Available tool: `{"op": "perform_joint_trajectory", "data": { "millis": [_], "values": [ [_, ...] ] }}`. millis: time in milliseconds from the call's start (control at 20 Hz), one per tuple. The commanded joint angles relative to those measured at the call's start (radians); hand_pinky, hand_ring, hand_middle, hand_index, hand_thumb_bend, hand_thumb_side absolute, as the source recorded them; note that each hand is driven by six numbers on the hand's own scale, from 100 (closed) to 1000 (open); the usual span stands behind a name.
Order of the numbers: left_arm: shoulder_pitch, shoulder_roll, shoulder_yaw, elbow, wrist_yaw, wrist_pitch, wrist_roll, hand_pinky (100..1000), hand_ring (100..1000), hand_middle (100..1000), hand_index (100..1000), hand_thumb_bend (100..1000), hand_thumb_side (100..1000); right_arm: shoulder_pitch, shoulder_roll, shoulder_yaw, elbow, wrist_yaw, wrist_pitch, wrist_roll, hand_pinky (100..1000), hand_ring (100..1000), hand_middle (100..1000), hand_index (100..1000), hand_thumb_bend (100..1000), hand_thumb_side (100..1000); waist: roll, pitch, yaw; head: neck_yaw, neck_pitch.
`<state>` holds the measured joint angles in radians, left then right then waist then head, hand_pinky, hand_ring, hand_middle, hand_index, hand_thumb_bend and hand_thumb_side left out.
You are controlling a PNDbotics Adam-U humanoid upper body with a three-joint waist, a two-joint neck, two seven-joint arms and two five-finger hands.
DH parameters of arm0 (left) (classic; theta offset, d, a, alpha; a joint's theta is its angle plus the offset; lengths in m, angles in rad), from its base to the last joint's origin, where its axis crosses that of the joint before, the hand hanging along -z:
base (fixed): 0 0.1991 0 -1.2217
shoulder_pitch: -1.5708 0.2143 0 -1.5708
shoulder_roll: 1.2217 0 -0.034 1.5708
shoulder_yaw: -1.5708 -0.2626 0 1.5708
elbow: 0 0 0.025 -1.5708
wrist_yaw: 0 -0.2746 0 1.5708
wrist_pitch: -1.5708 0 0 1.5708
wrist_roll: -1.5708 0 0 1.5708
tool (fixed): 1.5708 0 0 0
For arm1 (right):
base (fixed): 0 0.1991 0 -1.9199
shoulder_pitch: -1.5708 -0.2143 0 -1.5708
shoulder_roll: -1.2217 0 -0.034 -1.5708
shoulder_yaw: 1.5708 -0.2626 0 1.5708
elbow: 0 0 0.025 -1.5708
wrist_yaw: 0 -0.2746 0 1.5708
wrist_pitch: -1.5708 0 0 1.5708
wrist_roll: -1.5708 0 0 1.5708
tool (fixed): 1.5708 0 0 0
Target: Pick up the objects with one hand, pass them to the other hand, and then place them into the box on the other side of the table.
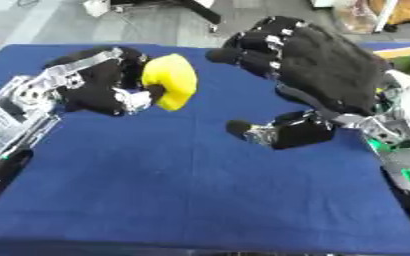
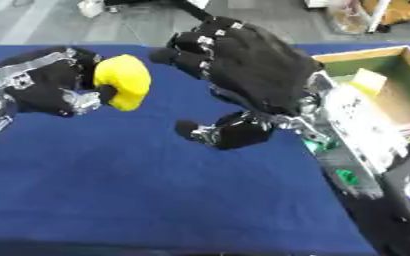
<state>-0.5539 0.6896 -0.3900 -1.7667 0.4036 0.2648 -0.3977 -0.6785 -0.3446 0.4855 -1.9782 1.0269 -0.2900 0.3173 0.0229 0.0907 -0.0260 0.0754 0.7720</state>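
A blue cloth (image 1: pixel 182 190) is covering the table; grey floor is showing beyond. The left hand (image 1: pixel 99 87) is gripping a yellow object (image 1: pixel 173 80). The right hand (image 1: pixel 318 70) is hovering wide open nearby, beside a box (image 2: pixel 392 85).

The right hand (image 2: pixel 243 65) hides part of the box (image 2: pixel 392 55).

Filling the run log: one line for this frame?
left hand: shut on yellow object | right hand: open, beside it | box: right side
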Motion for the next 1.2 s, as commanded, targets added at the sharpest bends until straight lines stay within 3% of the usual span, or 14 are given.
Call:
{"op": "perform_joint_trajectory", "data": {
  "millis": [50,750,1200],
  "values": [
    [-0.026,0.019,-0.003,-0.013,0.005,0.001,-0.016,699,494,460,569,143,150,-0.023,0.006,-0.002,-0.007,-0.013,0.005,-0.001,754,688,719,900,399,409,-0.012,-0.020,0.001,0.003,-0.002],
    [-0.054,0.011,-0.057,-0.076,0.034,0.050,-0.060,703,499,461,569,142,154,-0.034,0.021,0.006,-0.002,0.002,0.008,-0.006,721,623,658,880,387,392,-0.010,-0.021,0.000,0.001,-0.002],
    [-0.060,0.007,-0.072,-0.079,0.031,0.065,-0.074,705,502,462,569,142,155,-0.033,0.022,0.016,0.000,-0.004,0.049,-0.033,702,578,637,844,350,351,-0.009,-0.021,-0.002,0.001,-0.002]
  ]
}}
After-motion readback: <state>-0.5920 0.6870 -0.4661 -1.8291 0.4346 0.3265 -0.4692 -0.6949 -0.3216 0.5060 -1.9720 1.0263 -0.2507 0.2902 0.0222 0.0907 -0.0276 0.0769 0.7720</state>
